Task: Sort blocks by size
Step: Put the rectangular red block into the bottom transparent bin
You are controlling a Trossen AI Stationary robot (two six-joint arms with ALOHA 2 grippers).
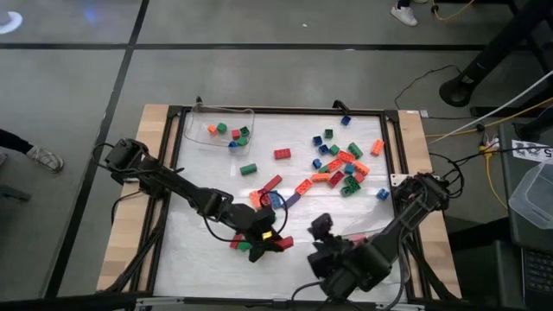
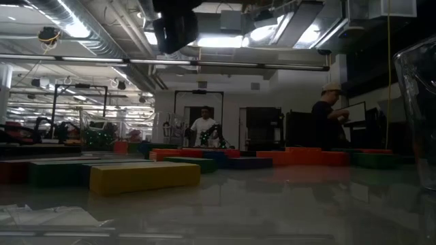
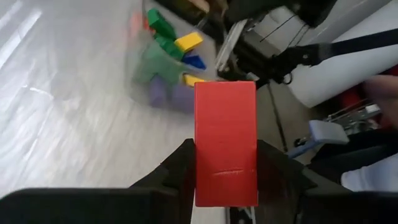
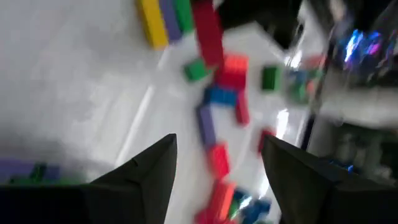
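My left gripper [image 1: 270, 235] is over the near middle of the table, shut on a long red block [image 3: 225, 124]. Beside it a small heap of red, green and yellow blocks [image 1: 251, 244] lies on the white table cover. My right gripper [image 1: 321, 228] hangs a little to the right of it, open with nothing between its fingers [image 4: 217, 162]. Many more blocks [image 1: 341, 164] lie scattered flat across the right middle of the table. A clear tray [image 1: 220, 130] at the far left holds several small blocks. My left gripper pinches the red block's two long sides [image 3: 225, 180] between its two fingers [image 3: 181, 169], at the block's near end. The block sticks out lengthwise ahead of the fingers, which slant slightly downward. It is lifted clear of the table.
A heap of green, yellow, blue and purple blocks [image 3: 168, 50] lies ahead of the held block. A yellow block [image 2: 143, 177] lies close to the low camera. The dark table frame [image 1: 393, 147] runs around the cover. People stand in the room beyond [image 2: 203, 126].
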